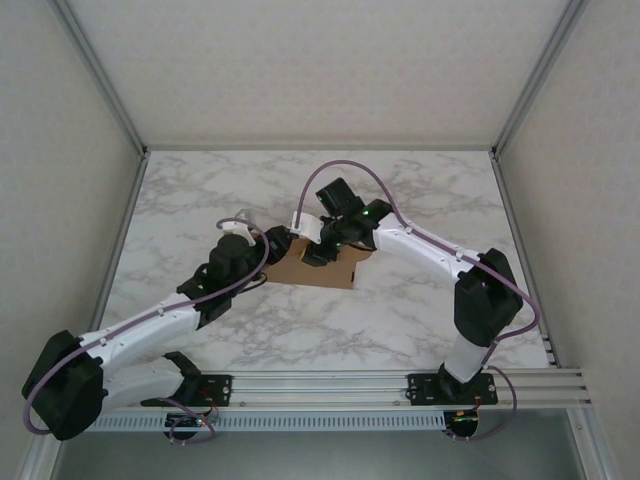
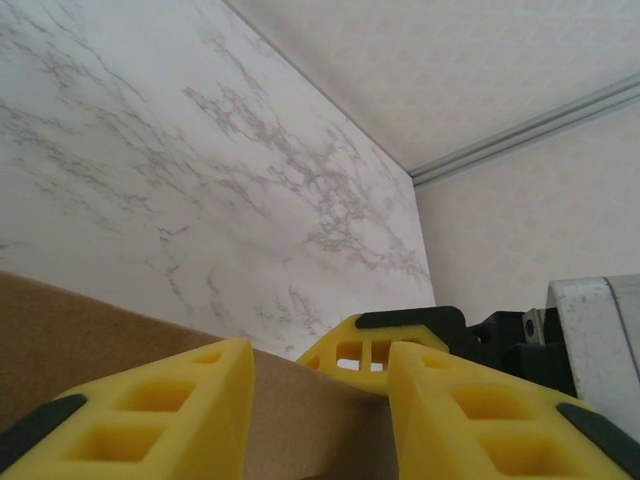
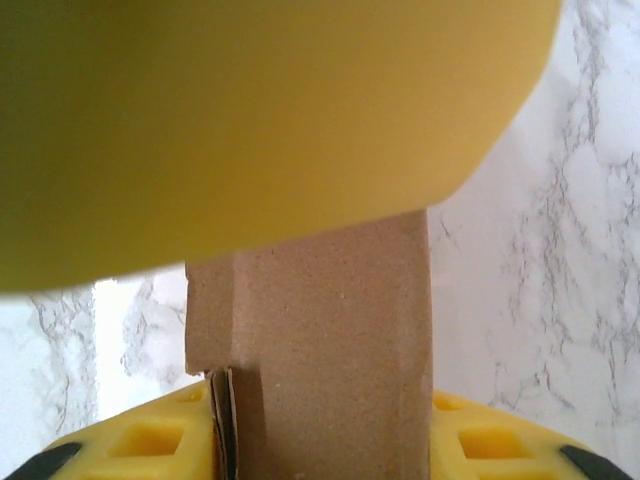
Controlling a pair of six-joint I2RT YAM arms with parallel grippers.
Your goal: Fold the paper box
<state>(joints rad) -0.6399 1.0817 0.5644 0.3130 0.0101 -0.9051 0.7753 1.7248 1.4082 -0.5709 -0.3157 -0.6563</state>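
Note:
The brown paper box (image 1: 331,270) lies partly folded at the middle of the marble table (image 1: 420,190). Both grippers meet at its far left corner. My right gripper (image 1: 313,251) comes down from above. In the right wrist view an upright cardboard wall (image 3: 320,340) with layered edges fills the gap between its yellow fingers (image 3: 480,445), so the gripper (image 3: 320,425) is shut on it. My left gripper (image 1: 283,244) reaches in from the left. In the left wrist view the gripper (image 2: 320,375) stands open against a broad cardboard panel (image 2: 100,340), and a right gripper finger (image 2: 365,350) sits just beyond.
Aluminium posts and pale walls enclose the table on the left, right and back (image 1: 320,147). A rail (image 1: 330,385) carrying both arm bases runs along the near edge. Bare marble spreads around the box on all sides.

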